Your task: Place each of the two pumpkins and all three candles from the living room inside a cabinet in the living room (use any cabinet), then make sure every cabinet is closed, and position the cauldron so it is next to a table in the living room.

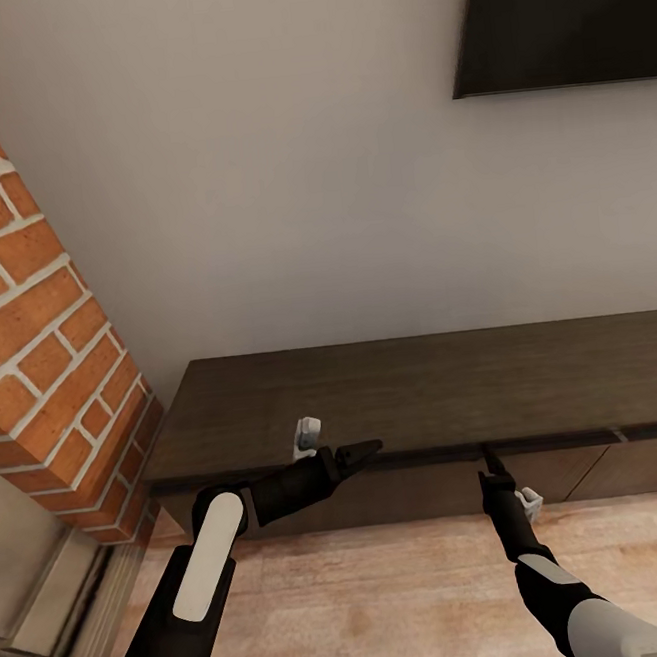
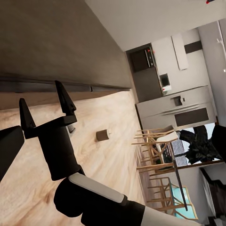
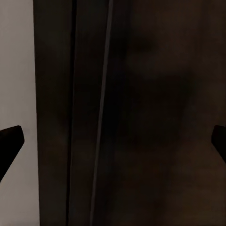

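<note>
The robot stood square to the cabinet, the long low dark-brown unit against the pale wall, with a brick column at its left end and a dark screen hung above. Both arms reached toward the front edge just under the top – a stance that suited working the flat, handleless drawer fronts, which gave nothing to hook and probably had to be caught at the lip. The left gripper lay sideways along that edge, and its jaws were apart. The right gripper pointed forward at the cabinet's front edge; its wrist view showed a finger at each side of the picture with the dark wood between, so its jaws stood wide apart and held nothing. In the left wrist view a small squat cylinder sat alone on the wooden floor, well apart from the cabinet – likely one of the candles, though too small to be sure. The drawer fronts looked shut.
</note>
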